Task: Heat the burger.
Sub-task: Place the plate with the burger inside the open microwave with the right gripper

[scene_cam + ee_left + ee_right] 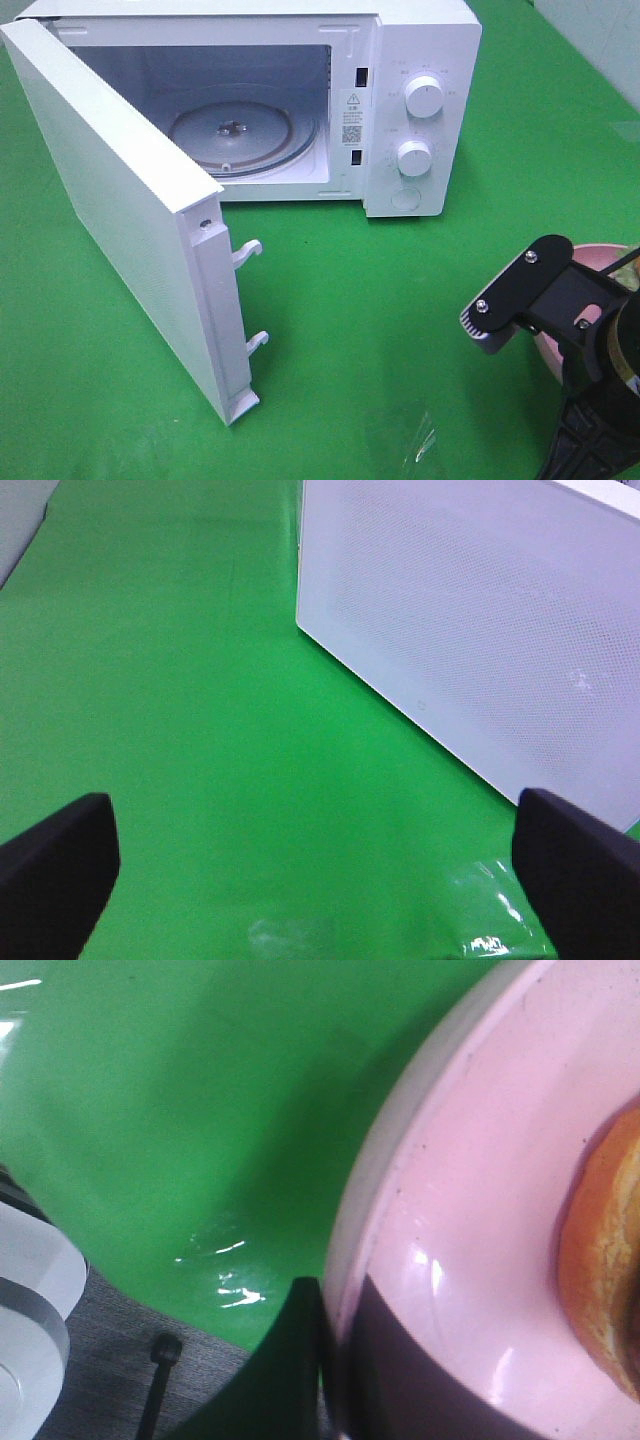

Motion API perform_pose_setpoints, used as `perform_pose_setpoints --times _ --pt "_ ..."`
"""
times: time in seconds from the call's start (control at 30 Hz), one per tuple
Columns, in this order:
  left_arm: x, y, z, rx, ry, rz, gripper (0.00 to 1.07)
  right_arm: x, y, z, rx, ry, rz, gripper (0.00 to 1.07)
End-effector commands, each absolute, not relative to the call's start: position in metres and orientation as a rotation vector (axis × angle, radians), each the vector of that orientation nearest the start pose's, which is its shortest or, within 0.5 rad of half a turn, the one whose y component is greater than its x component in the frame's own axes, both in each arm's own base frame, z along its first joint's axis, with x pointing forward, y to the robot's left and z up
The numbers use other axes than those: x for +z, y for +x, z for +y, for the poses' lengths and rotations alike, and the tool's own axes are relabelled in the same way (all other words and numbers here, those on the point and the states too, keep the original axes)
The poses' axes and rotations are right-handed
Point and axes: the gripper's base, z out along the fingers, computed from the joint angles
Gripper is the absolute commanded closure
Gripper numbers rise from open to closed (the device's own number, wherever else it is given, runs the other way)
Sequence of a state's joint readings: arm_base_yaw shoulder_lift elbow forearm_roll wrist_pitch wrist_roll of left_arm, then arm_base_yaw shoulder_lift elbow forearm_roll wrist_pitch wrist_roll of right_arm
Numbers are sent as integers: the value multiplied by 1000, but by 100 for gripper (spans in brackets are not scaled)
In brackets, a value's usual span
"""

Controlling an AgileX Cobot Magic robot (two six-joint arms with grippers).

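Right gripper (335, 1360), wrist view: the jaws are drawn narrow and pinch the rim of the pink plate (400, 1160), one dark finger outside the rim and one on the plate's inner face. The burger (605, 1260) lies on this plate, and only its glossy orange-brown bun shows, at the right edge of the frame. In the high view the right arm (560, 310) occupies the lower right corner and hides most of the plate and burger beneath it.

Left gripper (320, 880): jaws spread wide and empty above the green counter (400, 300), near the outer face of the door (110, 200).

The microwave (420, 60) fills the upper part of the high view. Its door is swung fully open toward the left of the frame, its two latch hooks (248, 250) jut toward the centre, and the glass turntable (245, 135) is bare.

The step in hand appears to be shifting the loaded plate across the counter toward the front of the microwave. A one-sided rim grip probably lets the far side sag, so the plate should be moved slowly and kept level, or the burger may slide. The path should run toward the upper left, pass clear of the latch hooks, and end in front of the opening.
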State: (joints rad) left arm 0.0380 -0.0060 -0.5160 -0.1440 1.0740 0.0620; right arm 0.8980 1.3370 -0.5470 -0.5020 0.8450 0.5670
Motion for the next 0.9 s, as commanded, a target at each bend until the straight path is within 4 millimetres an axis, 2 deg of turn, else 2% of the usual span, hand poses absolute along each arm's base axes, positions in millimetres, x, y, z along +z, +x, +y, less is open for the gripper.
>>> perform_pose_setpoints --times 0.03,0.3,0.9 --pt "281 -11 -13 -117 27 2010 6 180 138 124 -451 -984 2649 107" --pt "281 -11 -13 -117 27 2010 6 180 125 135 -458 -1127 2580 107" --pt "281 -11 -13 -117 27 2010 6 183 132 138 -534 -1384 2369 107"
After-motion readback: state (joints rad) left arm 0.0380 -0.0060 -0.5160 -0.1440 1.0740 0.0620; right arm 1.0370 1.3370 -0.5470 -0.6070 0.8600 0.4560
